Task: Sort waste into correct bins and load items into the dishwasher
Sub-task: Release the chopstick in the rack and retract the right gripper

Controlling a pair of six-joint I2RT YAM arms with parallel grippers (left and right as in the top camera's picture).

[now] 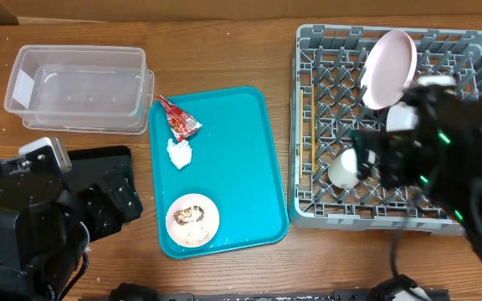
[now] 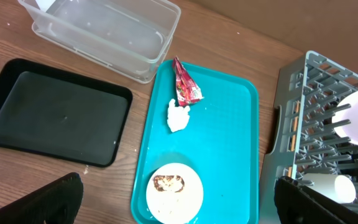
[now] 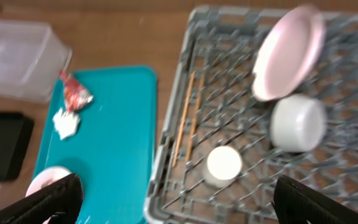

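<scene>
A red wrapper and a white tissue wad lie on the teal tray. A small bowl with rice and brown scraps sits at the tray's near end. The clear tub and black tray stand to the left. The grey rack holds the pink plate, white bowl, white cup and chopsticks. My left gripper is open and empty above the black tray. My right gripper is open and empty over the rack's middle.
Bare wooden table surrounds the trays and rack. My left arm covers most of the black tray in the overhead view. My right arm covers the rack's right side.
</scene>
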